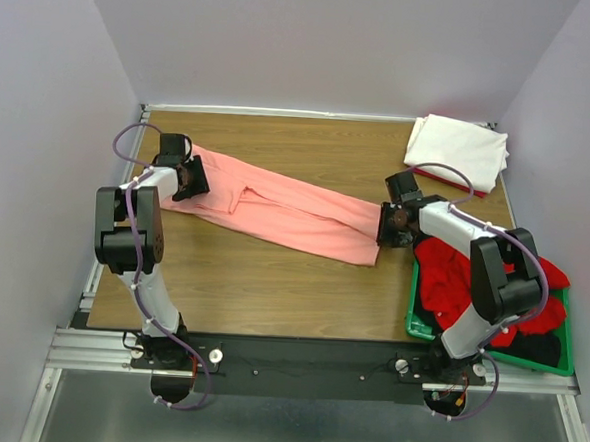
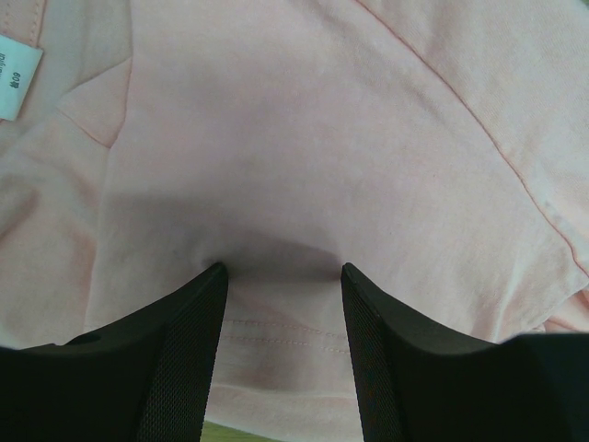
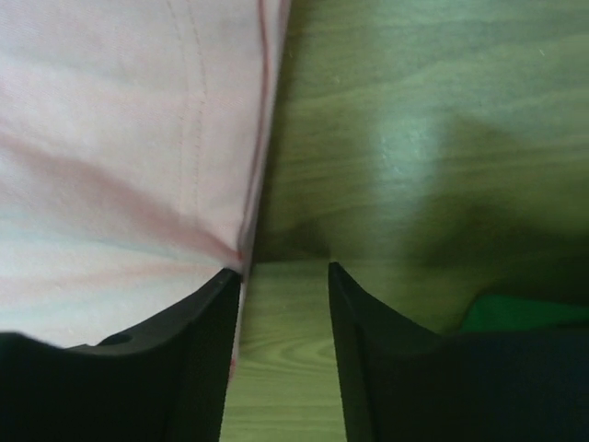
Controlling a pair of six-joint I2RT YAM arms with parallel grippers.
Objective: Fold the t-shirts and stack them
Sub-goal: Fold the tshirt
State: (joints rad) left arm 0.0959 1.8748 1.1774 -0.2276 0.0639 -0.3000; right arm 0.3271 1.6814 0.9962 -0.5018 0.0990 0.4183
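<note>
A salmon-pink t-shirt (image 1: 286,205) lies stretched in a long band across the wooden table (image 1: 271,290), running from back left to centre right. My left gripper (image 1: 189,181) sits over its left end. In the left wrist view that gripper (image 2: 281,269) is open, its fingers apart with the stitched hem of the pink t-shirt (image 2: 304,138) lying flat between them. My right gripper (image 1: 387,227) is at the shirt's right end. In the right wrist view it (image 3: 285,269) is open over bare wood, the pink t-shirt's edge (image 3: 110,138) against its left finger. A folded white t-shirt (image 1: 458,151) lies at the back right.
A green crate (image 1: 419,329) at the right front holds a crumpled red t-shirt (image 1: 447,275) and dark cloth (image 1: 538,348); its corner (image 3: 525,313) shows in the right wrist view. A sliver of red (image 1: 477,192) peeks from under the white shirt. Walls enclose the table.
</note>
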